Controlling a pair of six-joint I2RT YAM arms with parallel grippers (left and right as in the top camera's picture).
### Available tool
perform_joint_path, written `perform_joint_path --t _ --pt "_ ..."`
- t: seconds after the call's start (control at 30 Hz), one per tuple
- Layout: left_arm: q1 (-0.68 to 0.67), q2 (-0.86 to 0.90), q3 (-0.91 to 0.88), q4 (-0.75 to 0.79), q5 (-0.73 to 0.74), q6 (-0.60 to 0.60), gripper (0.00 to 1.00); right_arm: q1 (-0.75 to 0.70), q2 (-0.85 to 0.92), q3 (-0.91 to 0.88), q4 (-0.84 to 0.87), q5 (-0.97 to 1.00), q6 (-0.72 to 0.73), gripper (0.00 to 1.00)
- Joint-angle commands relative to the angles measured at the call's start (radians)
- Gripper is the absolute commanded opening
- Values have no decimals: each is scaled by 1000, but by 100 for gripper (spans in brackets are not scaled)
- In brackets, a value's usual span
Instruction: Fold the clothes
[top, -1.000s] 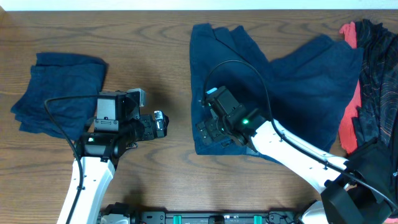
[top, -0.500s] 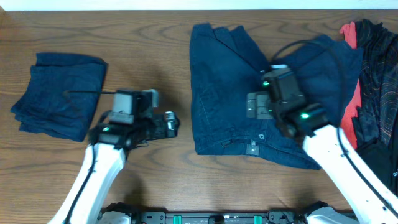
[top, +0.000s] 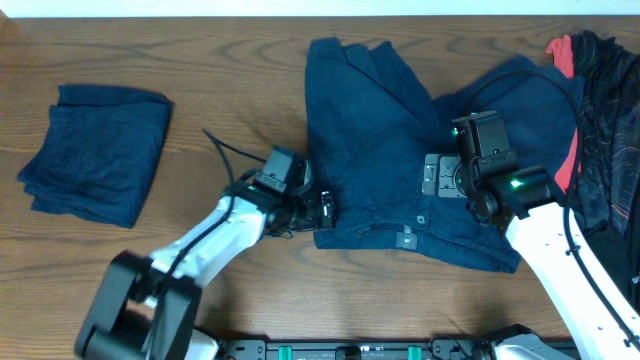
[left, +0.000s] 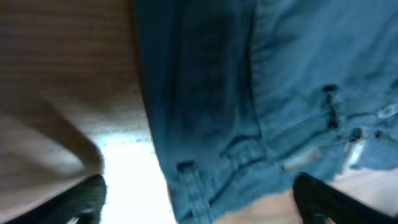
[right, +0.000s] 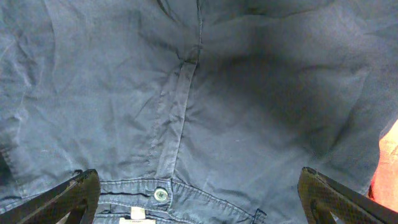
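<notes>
Dark navy shorts (top: 380, 150) lie spread in the middle of the table, waistband toward the front edge. My left gripper (top: 322, 212) is open at the waistband's left corner; the left wrist view shows its fingers (left: 199, 202) straddling the waistband edge (left: 205, 155). My right gripper (top: 440, 176) is open above the shorts' middle; in the right wrist view the fingers (right: 199, 199) are wide apart over the fly and button (right: 161, 195). A folded navy garment (top: 95, 150) lies at the far left. A coral-red garment (top: 563, 170) and a blackish speckled garment (top: 605, 130) are piled at the right edge.
The wooden table (top: 230, 80) shows bare between the folded garment and the shorts. The left arm's cable (top: 225, 150) loops over the table. The red fabric shows at the right edge of the right wrist view (right: 387, 162).
My left arm has swung right from beside the folded garment to the shorts' waistband corner. My right gripper has moved from the waistband's left part to above the shorts' middle.
</notes>
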Motion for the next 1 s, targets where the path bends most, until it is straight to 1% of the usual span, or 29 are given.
perform_joint_path --t 0.0,0.13,0.2,0.23,0.27,0.3,0.33,0.37,0.43,0.5,0.57,0.63,0.67,0.77,0.83,0.9,0.93,0.97 --pt "-21 42 13 20 3 -40 76 -5 -4 3 -1 7 14 99" --pt "-53 48 13 24 2 -43 47 -5 -4 3 -1 7 14 99" --pt "-64 48 13 24 2 -43 37 -5 -4 3 -1 7 14 99" --pt "-69 48 13 24 2 -43 29 -5 -4 3 -1 7 14 99" --pt "-74 48 13 24 2 -43 22 -5 -4 3 -1 7 14 99" --pt "-77 48 13 23 2 -42 19 -5 -4 3 0 7 14 99" --pt "-79 48 13 23 2 -42 8 -5 -4 3 -1 7 14 99" --pt "-79 48 13 23 2 -42 6 -5 -4 3 -1 7 14 99" --pt "-76 47 13 22 -3 -41 6 -5 -4 3 -4 7 14 99" --pt "-60 37 13 -3 -44 -38 6 -5 -4 3 -10 8 14 99" --pt "-26 13 13 -53 -143 -7 6 -5 -4 3 -16 8 14 99" --pt "24 -19 21 -101 -263 62 6 -5 -4 3 -20 10 14 99" --pt "66 -43 32 -128 -350 111 6 -5 -4 3 -20 14 14 99" --pt "185 -94 73 -138 -514 180 6 -5 -4 3 -20 14 14 99" --pt "274 -115 121 -109 -523 219 6 -5 -4 3 -19 14 15 99" --pt "357 -119 189 -92 -522 225 6 -5 -4 3 -19 14 28 99" --pt "389 -119 219 -90 -520 225 8 -5 -4 3 -19 14 31 99" --pt "420 -119 248 -91 -504 225 28 -5 -4 3 -19 14 33 99"
